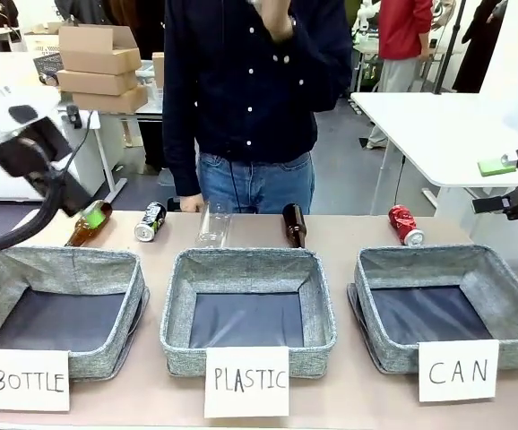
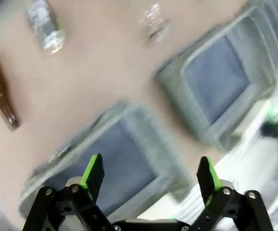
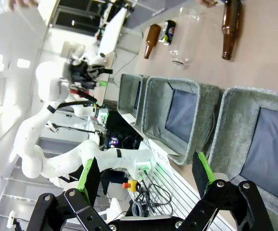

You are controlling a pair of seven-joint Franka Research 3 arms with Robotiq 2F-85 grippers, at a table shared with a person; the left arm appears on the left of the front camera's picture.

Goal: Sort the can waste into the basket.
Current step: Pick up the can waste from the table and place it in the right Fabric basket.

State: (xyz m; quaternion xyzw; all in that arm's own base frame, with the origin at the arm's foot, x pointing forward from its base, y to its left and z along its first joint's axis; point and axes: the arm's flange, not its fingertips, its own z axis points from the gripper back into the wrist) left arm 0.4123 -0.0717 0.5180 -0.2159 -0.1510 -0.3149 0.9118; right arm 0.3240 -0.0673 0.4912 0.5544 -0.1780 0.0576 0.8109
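Observation:
The red can (image 1: 405, 225) lies on the table just behind the grey basket (image 1: 420, 257) carded "CAN" (image 1: 458, 370), whose dark bottom is bare. The black-and-silver can (image 1: 150, 221) lies at the back left, also seen as a blurred can (image 2: 45, 25) and as a small can (image 3: 168, 32). My right gripper (image 1: 508, 202) hovers open at the right edge, above and beside the CAN basket (image 3: 235, 120); its fingers (image 3: 146, 175) hold nothing. My left gripper (image 2: 150, 175) is open and empty, high over the left baskets.
The "PLASTIC" basket (image 1: 246, 262) and the "BOTTLE" basket (image 1: 57, 260) stand to the left. Two brown bottles (image 1: 90, 223) (image 1: 294, 225) and a clear plastic bottle (image 1: 213, 224) lie along the back. A person (image 1: 250, 98) stands at the far edge.

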